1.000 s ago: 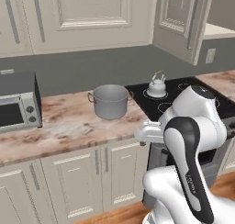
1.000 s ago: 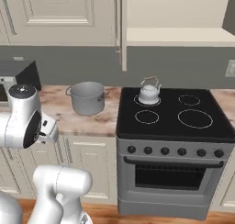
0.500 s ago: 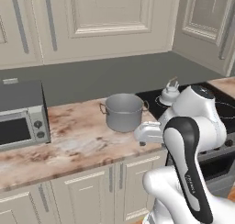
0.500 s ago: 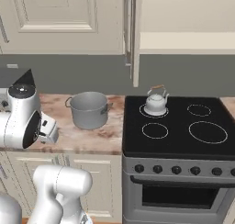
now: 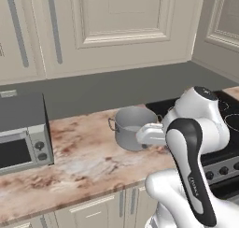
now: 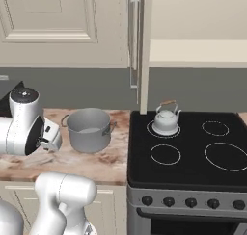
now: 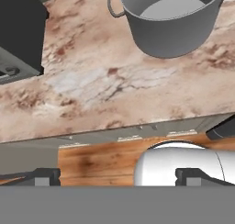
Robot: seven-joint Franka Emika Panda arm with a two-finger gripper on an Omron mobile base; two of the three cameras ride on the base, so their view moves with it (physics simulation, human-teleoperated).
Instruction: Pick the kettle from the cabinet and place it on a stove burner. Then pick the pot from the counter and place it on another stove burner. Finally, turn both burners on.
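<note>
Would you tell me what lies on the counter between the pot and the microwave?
Nothing stands there: in the left base view the stretch of counter between the pot and the microwave is bare marble.

No legible text; arm point(image 5: 196, 189) marking perhaps lettering, unreadable.

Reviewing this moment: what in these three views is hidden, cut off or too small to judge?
- Kettle: small in the right base view; hidden behind the arm in the left base view.
- Pot: right side covered by the arm in the left base view; rim cut by the top edge in the hand view.
- Stove knobs: too small to read their settings.
- Microwave: cut by the left edge in the left base view.
- Gripper: tips barely rise at the bottom edge of the hand view.
</note>
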